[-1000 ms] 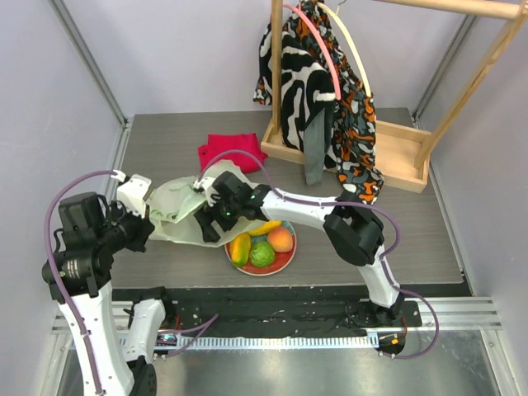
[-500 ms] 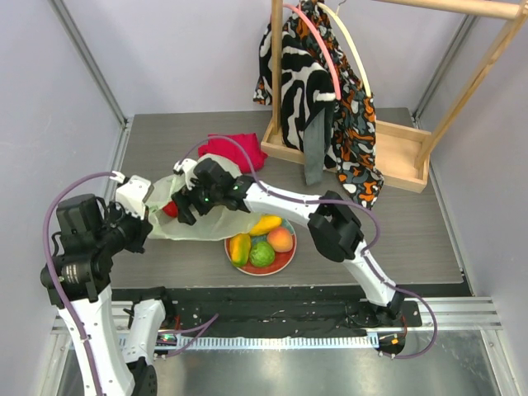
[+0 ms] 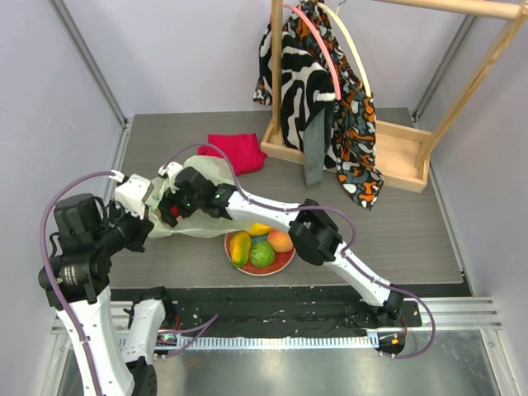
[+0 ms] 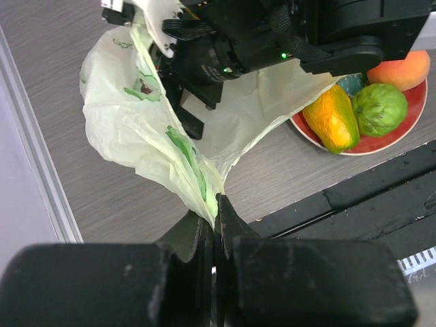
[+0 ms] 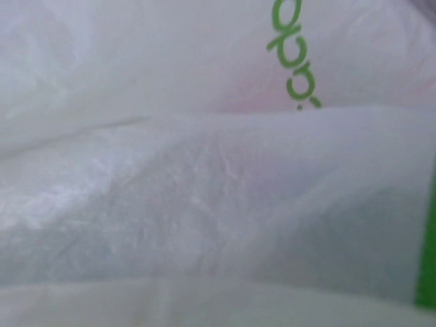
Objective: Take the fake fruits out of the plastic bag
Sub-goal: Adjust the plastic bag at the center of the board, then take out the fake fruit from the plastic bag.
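Observation:
The pale yellow-green plastic bag (image 3: 198,221) lies left of the plate, its mouth toward the right. My left gripper (image 3: 145,224) is shut on the bag's edge, pinching the film (image 4: 197,180) between its pads. My right gripper (image 3: 171,210) reaches into the bag from the right; its black body also shows in the left wrist view (image 4: 225,58). A small red thing (image 3: 173,212) shows at its tip; I cannot tell if it is held. The right wrist view shows only bag film (image 5: 204,191) up close. A mango (image 3: 240,247), a green fruit (image 3: 262,253) and a peach (image 3: 280,240) lie on the plate.
The red plate (image 3: 280,262) stands at the near middle, a yellow fruit (image 3: 260,228) at its far edge. A red folded cloth (image 3: 235,150) lies behind the bag. A wooden rack (image 3: 396,157) with a patterned garment (image 3: 318,91) stands at the back right.
My right arm has moved left, deeper into the bag. The bag has changed shape. My left gripper keeps its hold.

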Controlling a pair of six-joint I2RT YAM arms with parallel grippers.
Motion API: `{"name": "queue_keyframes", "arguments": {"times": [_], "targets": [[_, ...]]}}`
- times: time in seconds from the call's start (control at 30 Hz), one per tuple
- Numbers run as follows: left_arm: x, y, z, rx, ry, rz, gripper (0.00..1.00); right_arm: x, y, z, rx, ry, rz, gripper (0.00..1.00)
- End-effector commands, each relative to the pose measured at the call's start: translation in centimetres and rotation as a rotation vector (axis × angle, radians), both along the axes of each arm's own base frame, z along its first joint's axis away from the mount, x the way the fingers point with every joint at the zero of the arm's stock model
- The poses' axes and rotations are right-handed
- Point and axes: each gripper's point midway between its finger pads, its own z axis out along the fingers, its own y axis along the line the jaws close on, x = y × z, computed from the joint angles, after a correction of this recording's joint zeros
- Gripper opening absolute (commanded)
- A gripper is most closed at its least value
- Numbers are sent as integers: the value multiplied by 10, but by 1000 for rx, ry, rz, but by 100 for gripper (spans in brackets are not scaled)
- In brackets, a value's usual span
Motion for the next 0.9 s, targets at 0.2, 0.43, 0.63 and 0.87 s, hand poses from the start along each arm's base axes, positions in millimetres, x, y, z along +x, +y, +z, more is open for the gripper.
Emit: {"name": "queue_keyframes", "arguments": {"times": [0.2, 0.43, 0.63, 0.87], "targets": [[-62, -20, -35, -87, 266, -36, 0, 17, 44, 1, 71, -175, -99, 100], [-62, -21, -37, -86, 275, -44, 0, 20, 49, -15, 22, -304, -122, 92], [-53, -16, -41, -76, 288, -30, 0, 5, 44, 22, 47, -296, 86, 53], [-12, -1, -28, -69, 192, 61, 0, -26, -7, 105, 158, -203, 284, 35]]}}
